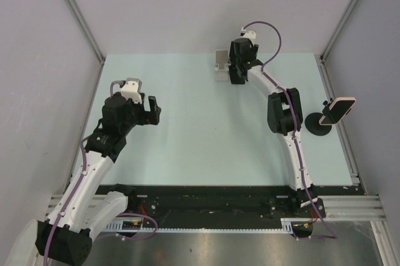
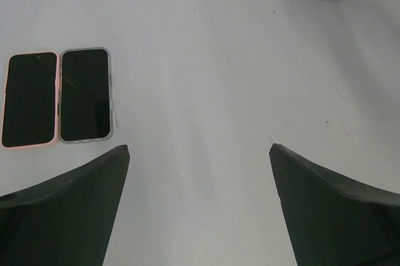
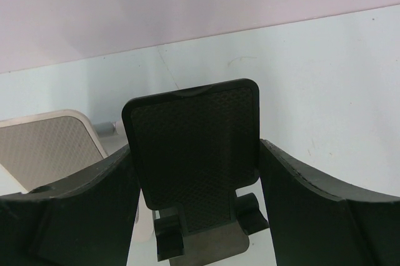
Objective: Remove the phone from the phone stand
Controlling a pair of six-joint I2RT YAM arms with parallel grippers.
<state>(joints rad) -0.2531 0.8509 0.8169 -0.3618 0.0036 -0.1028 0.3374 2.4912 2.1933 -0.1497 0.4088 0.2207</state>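
A pink-cased phone (image 1: pixel 338 109) rests tilted on a black round-based phone stand (image 1: pixel 318 125) at the table's right edge, away from both grippers. At the back of the table my right gripper (image 1: pixel 238 71) (image 3: pixel 195 147) is shut on an empty black phone stand (image 3: pixel 194 147), with its fingers (image 3: pixel 294 203) pressed against the backrest's two sides. My left gripper (image 1: pixel 152 111) (image 2: pixel 199 147) hangs wide open above the left of the table with nothing between its fingers. In the left wrist view, a pink-cased phone (image 2: pixel 30 99) and a grey-cased phone (image 2: pixel 85 94) lie flat side by side, screens up.
An empty white stand (image 1: pixel 220 66) (image 3: pixel 50 144) stands just left of the black one, close to the back wall. Grey walls close in the table on three sides. A metal rail (image 1: pixel 340 122) runs along the right edge near the round-based stand.
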